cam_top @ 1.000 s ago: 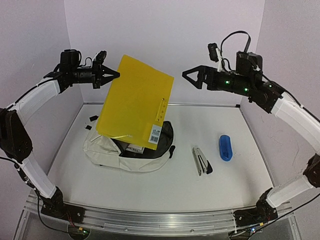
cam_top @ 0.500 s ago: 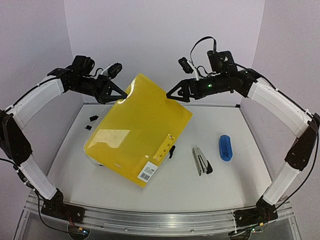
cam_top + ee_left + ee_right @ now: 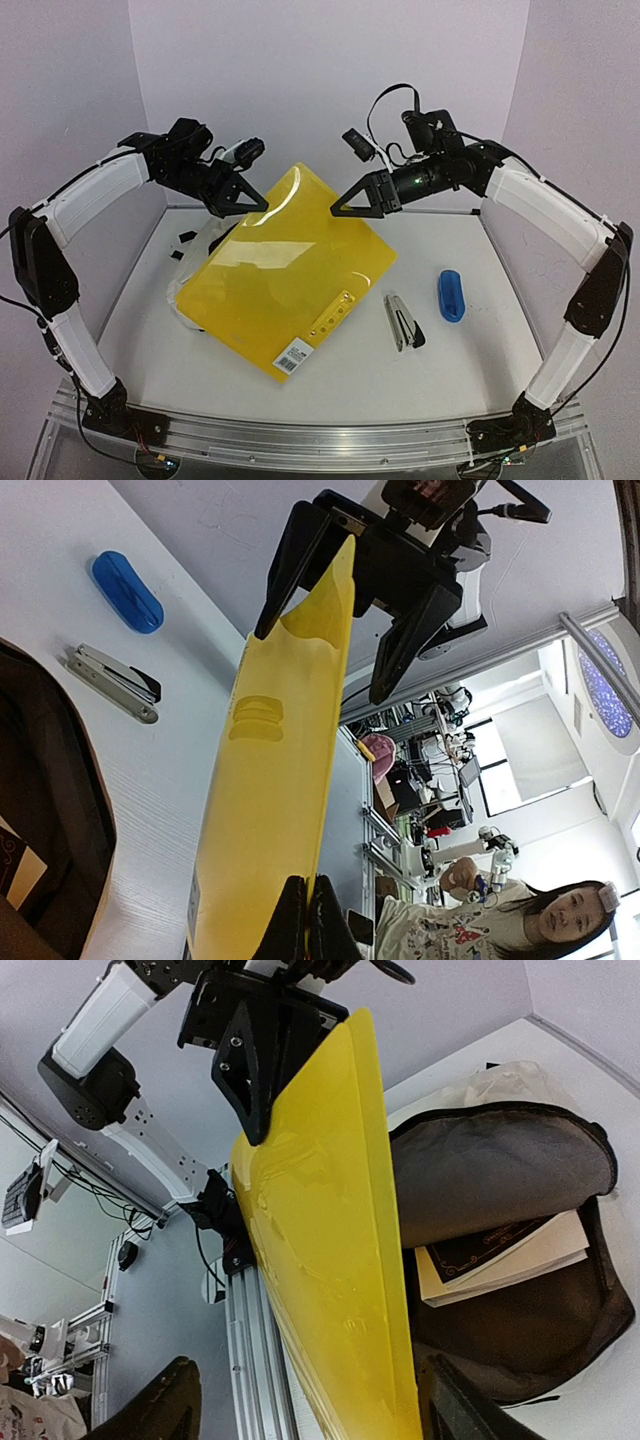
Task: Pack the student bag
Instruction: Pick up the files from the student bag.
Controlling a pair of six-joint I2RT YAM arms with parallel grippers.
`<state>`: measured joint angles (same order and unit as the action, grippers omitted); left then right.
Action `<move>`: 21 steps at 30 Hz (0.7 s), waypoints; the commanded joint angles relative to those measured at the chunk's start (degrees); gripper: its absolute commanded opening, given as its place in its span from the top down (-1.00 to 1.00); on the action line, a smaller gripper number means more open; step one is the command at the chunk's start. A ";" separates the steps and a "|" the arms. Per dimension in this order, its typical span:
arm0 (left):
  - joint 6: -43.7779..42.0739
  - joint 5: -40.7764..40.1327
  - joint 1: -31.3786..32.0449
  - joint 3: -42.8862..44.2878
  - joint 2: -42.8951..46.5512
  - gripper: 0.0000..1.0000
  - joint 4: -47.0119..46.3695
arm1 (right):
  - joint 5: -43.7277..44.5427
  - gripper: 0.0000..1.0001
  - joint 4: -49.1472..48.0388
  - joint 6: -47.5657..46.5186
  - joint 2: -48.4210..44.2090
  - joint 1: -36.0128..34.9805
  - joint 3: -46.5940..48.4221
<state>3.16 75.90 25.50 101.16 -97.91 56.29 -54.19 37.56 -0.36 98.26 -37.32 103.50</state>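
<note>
the left gripper (image 3: 255, 212) is clamping the yellow folder's (image 3: 290, 275) far-left corner while the right gripper (image 3: 352, 212), jaws wide apart, is straddling its far edge, likely to steady it over the open student bag (image 3: 500, 1180) beneath.

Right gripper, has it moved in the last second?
Yes. In the top view the right gripper has come down and further left of the blue case, and now straddles the far edge of the yellow folder.
</note>
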 commanded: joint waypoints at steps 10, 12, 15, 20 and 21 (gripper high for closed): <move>-3.07 0.48 1.51 6.75 -3.21 1.00 3.73 | -7.55 0.48 0.91 -3.19 2.68 -1.17 -0.55; -2.52 -0.68 1.49 7.27 -3.59 1.00 3.35 | -7.80 0.72 1.06 -3.65 2.52 -1.39 -1.07; -0.95 -2.90 1.49 7.10 -3.54 1.00 1.51 | -7.79 1.00 0.89 -4.10 2.02 -1.48 -2.00; 5.66 -19.18 1.29 4.05 -0.40 0.45 -6.37 | 3.32 1.00 -2.87 -0.37 -0.06 -1.23 -3.53; 6.47 -22.08 1.20 3.25 0.47 0.28 -7.49 | 4.87 1.00 -4.08 1.78 -0.43 -1.10 -3.91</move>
<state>2.42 69.47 27.33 105.27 -101.32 57.82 -57.67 37.91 -2.50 100.71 -37.69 101.45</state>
